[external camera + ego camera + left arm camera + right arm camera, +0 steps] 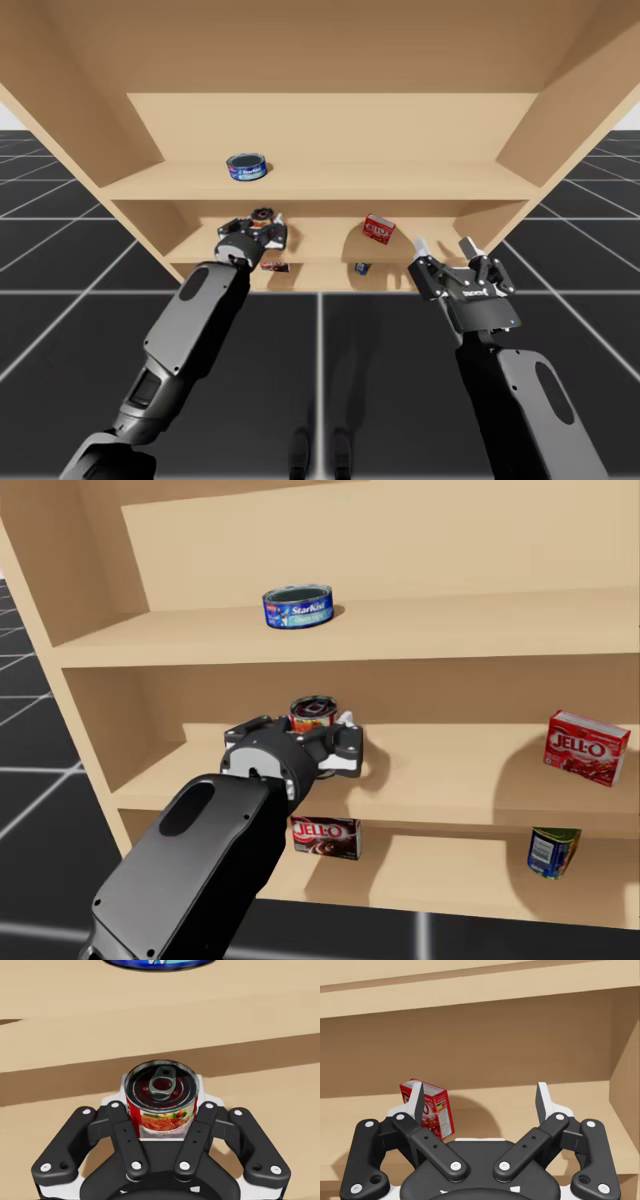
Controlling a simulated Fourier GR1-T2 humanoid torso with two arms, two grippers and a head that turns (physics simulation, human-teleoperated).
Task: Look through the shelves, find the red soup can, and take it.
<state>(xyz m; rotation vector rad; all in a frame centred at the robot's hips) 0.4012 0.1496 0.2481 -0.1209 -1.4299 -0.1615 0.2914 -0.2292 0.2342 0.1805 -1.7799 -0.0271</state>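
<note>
The red soup can (161,1091) stands upright on the middle shelf (460,780), clamped between the 2 fingers of the robot's left gripper (161,1112). Pulling straight back should free it. The right gripper (479,1102) hangs open, well apart.

My left arm (200,860) reaches from the lower left to the middle shelf (470,780). There my left gripper (325,735) clasps the upright red can (312,713). A flat blue tin (298,609) sits on the top shelf (480,630). A red box (587,747) stands far right on the middle shelf. On the bottom shelf (440,880), a dark box (325,837) lies below the gripper, and a blue can (553,851) sits at the right, slightly tilted.
</note>
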